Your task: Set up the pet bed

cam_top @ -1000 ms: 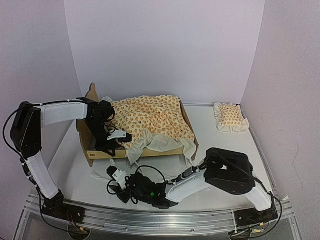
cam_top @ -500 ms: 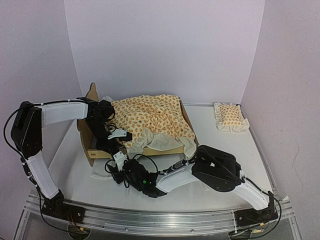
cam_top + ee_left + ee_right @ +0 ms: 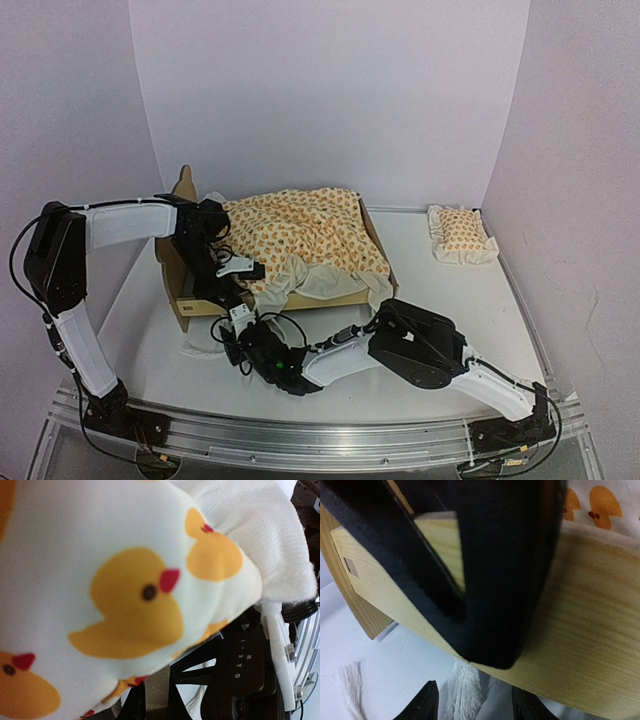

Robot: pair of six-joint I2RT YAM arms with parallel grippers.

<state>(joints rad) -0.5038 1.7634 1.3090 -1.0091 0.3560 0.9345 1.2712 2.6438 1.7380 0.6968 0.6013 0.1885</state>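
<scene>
**Step in hand (judged): taking hold of the cord below the frame.** The left gripper holds the pet bed's near rail while the right closes in on the white fringed cord below it. The next move calls for the right jaws to close on the cord. Loose cords should be kept out from under the frame.

**Right gripper** (image 3: 476, 706): jaws partly open, holding nothing.
- The two dark fingertips (image 3: 427, 702) stand apart, low over the table (image 3: 440, 290).
- A white fringed cord (image 3: 462, 687) lies between them, unpinched.
- The gripper sits just below the plywood rail, at the bed's 7 o'clock corner in the top view.

**Left gripper** (image 3: 240, 270): closed narrow on the bed's near rail.
- Duck-print fabric pressed close to the lens fills much of its wrist view, but the fingers show at the bottom edge.
- The grip is judged to be on the bed's near rail.

**Outward from the grippers.**
- The cushion lies rumpled across the bed, with its white ruffle spilling over the near rail at 6 o'clock.
- The bed stands toward 11 o'clock on the table, its taller end board at the 9 o'clock end.
- The matching pillow (image 3: 460, 233) lies well apart at 2 o'clock, not yet placed.
</scene>
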